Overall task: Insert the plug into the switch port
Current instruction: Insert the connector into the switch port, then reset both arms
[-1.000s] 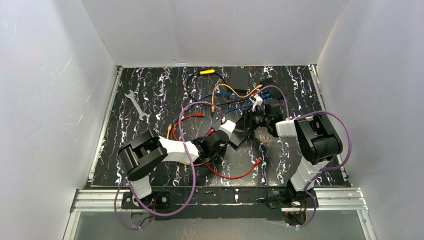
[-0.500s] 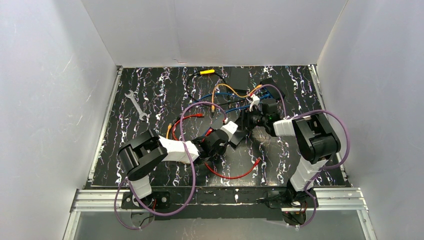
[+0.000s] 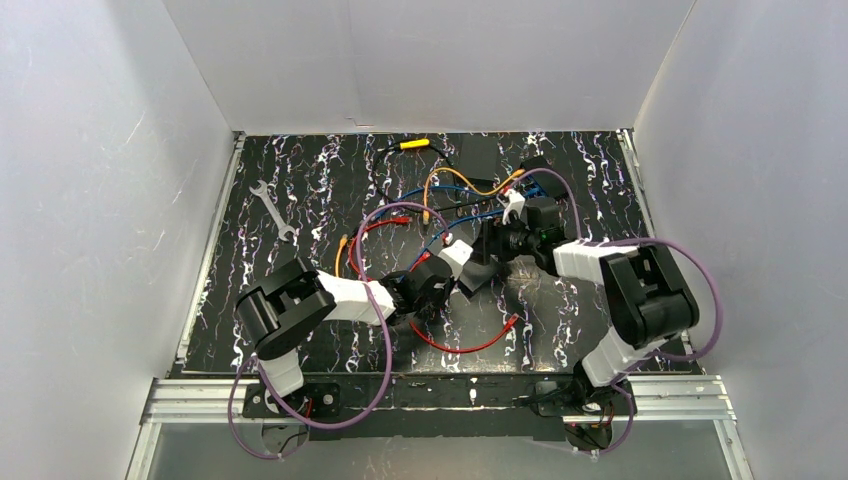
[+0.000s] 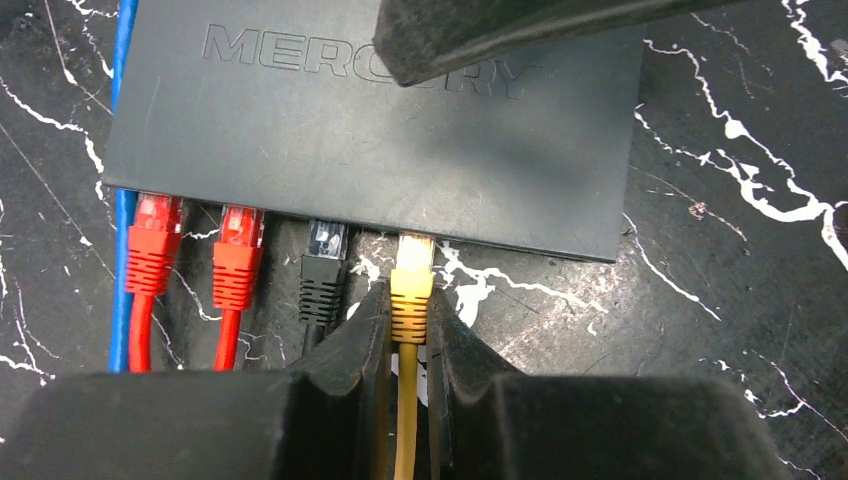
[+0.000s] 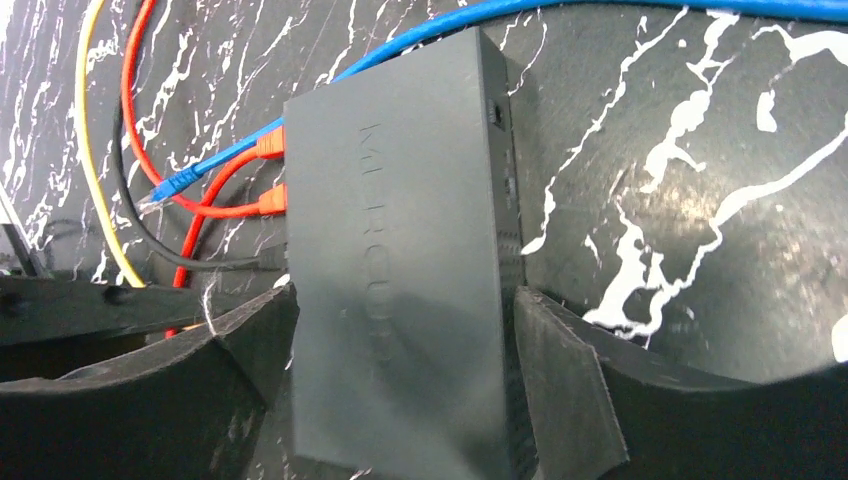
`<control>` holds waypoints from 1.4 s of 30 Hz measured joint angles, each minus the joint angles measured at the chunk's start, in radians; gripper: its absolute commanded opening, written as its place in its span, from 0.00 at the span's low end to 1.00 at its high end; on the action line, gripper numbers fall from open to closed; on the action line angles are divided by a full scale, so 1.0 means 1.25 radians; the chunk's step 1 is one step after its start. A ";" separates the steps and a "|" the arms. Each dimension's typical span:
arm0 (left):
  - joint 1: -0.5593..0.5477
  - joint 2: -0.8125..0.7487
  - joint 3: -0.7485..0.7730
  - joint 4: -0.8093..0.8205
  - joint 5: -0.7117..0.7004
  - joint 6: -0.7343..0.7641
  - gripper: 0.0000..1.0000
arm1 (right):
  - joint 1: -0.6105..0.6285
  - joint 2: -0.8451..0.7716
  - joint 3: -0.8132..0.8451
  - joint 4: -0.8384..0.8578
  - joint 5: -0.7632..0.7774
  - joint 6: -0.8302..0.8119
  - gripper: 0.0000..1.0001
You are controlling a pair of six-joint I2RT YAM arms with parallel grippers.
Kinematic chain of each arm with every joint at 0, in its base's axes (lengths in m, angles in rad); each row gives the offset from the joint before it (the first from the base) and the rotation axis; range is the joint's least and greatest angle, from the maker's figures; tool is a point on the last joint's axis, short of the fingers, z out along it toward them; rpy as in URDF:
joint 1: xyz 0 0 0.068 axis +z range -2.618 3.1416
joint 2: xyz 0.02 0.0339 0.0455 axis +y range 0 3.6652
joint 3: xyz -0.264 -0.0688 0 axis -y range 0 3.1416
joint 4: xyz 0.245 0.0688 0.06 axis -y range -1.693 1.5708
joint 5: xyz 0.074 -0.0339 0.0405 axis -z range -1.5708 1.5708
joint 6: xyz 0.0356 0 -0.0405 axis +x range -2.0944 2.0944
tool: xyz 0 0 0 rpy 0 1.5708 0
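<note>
The table [image 3: 300,180] was black with white veining; the switch [image 4: 370,130] lay on it near the middle. Well left of the switch lay 1 wrench [image 3: 272,211]; beyond the switch lay 1 black cable with a yellow section [image 3: 412,144] and 2 black boxes [image 3: 478,156]. 1 blue cable [image 3: 450,190] curved beyond the switch; 1 red cable [image 3: 470,350] looped on its near side; 1 yellow cable [image 4: 411,300] ran from the switch's front edge.

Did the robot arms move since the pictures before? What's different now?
The right arm's big black elbow swung out to the right and toward the near edge. The right gripper still straddles the dark grey switch box; nothing visibly let go. The left gripper still pinches the yellow plug at its port. The silver wrench stayed put.
</note>
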 measured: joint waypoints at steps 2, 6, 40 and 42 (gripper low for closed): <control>0.002 0.000 0.000 0.004 0.017 -0.001 0.03 | 0.000 -0.048 -0.002 -0.053 0.023 0.000 0.97; -0.001 0.000 0.000 0.006 0.037 -0.013 0.04 | 0.001 -0.165 -0.007 -0.129 0.089 0.003 0.99; -0.004 -0.935 0.208 -0.821 -0.346 -0.122 0.98 | 0.001 -0.764 0.207 -0.730 0.749 -0.065 0.99; -0.003 -1.032 0.215 -0.850 -0.387 -0.094 0.98 | 0.001 -0.783 0.208 -0.740 0.769 -0.072 0.99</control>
